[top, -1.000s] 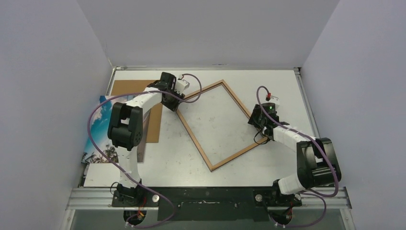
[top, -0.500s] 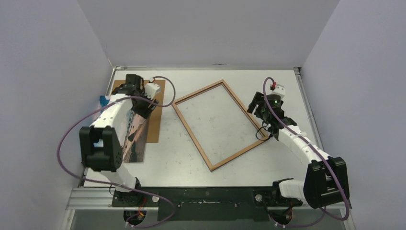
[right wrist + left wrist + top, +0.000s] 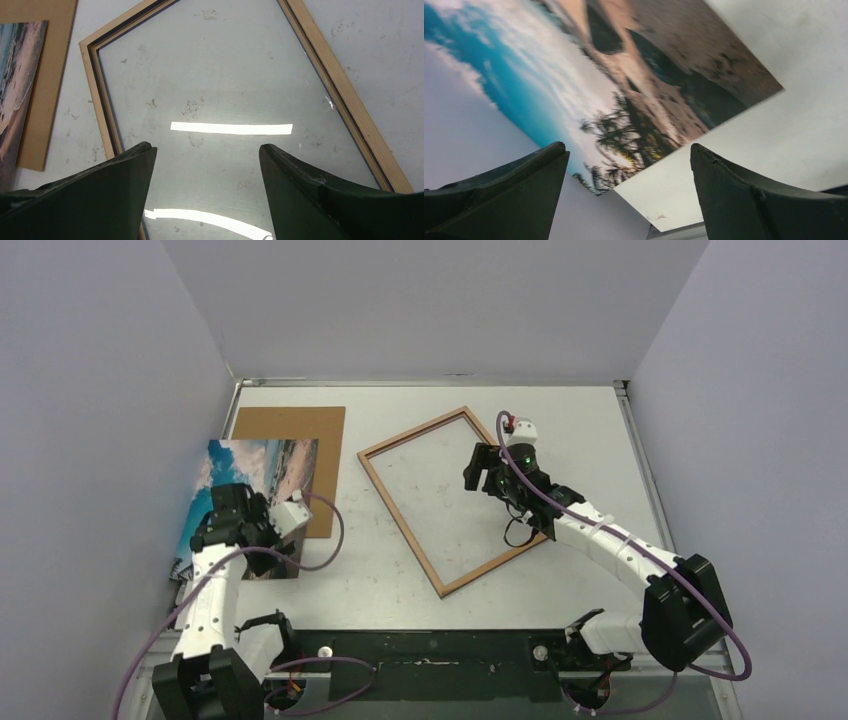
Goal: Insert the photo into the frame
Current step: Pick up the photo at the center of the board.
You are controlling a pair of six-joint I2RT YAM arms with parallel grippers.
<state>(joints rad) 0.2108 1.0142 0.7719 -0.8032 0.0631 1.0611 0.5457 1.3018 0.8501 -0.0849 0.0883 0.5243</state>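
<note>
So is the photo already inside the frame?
No, the photo lies left of the frame, overlapping the brown backing board.

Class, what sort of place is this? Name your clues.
Probably a robot test cell: a white table inside plain walls, a left arm and right arm bolted at its near edge, the frame and the photo laid out.

Your overhead view's evenly bright, soft shadows only — right wrist catches two white glare strips across frame glass, left wrist smears photo up close.
</note>
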